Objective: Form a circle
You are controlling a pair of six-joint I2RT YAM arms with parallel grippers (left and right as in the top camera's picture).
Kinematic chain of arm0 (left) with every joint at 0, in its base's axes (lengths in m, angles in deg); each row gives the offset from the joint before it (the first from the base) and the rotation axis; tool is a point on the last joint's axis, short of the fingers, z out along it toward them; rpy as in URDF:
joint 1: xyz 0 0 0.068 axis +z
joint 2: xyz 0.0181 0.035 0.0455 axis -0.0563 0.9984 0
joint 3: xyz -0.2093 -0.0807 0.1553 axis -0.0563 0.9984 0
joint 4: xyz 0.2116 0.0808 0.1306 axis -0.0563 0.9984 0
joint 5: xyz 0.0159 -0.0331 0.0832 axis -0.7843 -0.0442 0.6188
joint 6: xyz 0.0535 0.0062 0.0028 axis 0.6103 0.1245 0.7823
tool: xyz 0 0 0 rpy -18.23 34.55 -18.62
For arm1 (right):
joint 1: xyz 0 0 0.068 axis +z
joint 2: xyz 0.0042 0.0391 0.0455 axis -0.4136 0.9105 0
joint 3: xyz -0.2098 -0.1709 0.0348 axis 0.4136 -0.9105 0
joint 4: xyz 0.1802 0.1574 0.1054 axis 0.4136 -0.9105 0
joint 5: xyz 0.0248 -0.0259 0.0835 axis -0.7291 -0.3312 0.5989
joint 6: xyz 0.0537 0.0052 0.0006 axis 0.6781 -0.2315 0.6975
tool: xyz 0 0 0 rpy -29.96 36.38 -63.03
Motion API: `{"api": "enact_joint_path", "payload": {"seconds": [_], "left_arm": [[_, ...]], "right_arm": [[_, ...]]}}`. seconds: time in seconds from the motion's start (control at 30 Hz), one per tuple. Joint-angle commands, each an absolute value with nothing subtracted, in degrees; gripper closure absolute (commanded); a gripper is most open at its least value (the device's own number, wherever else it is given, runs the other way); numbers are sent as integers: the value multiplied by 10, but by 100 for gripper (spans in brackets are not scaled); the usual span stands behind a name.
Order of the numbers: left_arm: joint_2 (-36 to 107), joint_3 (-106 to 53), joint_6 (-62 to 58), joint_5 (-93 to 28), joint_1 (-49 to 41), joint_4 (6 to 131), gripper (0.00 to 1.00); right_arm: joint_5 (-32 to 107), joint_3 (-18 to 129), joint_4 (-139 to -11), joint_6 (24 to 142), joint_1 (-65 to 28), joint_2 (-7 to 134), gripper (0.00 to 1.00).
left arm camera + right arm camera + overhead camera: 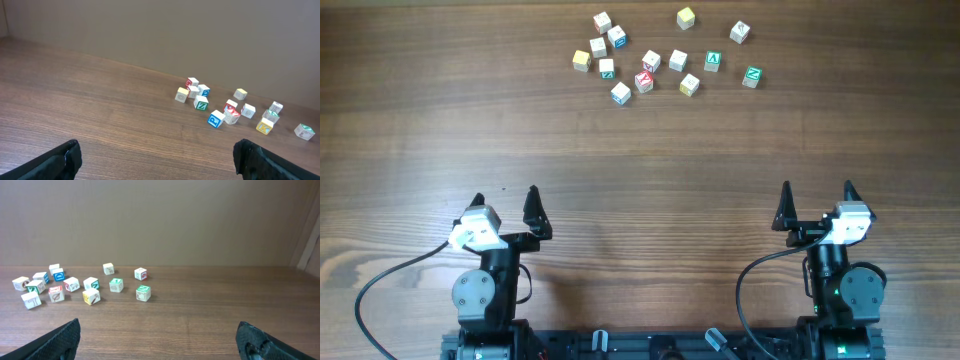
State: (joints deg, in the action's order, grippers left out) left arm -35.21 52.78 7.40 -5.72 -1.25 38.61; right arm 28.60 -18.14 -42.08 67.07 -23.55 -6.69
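Several small pale wooden letter cubes (pixel 651 62) lie loosely scattered at the far middle of the table, some with green, red, blue or yellow faces. No circle shows among them. A tighter bunch (pixel 602 45) sits at the left end of the scatter. A green-faced cube (pixel 752 76) lies at the right end. My left gripper (pixel 505 197) and right gripper (pixel 817 188) rest near the front edge, both open and empty, far from the cubes. The left wrist view has the cubes (pixel 201 104) ahead to the right of the left gripper (pixel 156 150). The right wrist view has them (pixel 116 284) ahead to the left of the right gripper (pixel 157 327).
The brown wooden table (pixel 640 150) stretches between the grippers and the cubes. A plain wall (pixel 160 220) stands behind the far edge. Black cables (pixel 380 285) loop beside each arm base at the front.
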Motion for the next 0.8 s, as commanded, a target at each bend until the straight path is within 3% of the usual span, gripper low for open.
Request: {"api": "enact_joint_path", "payload": {"seconds": [0.0,0.47,0.77], "left_arm": [[-357,531,85,-66,-15,387,0],[-357,525,85,-108,-15,378,0],[-321,421,85,-133,-15,423,0]], "right_arm": [[295,-182,-419,661,-233,-73,0],[295,-182,-419,661,-233,-73,0],[295,-182,-419,661,-233,-73,0]]}}
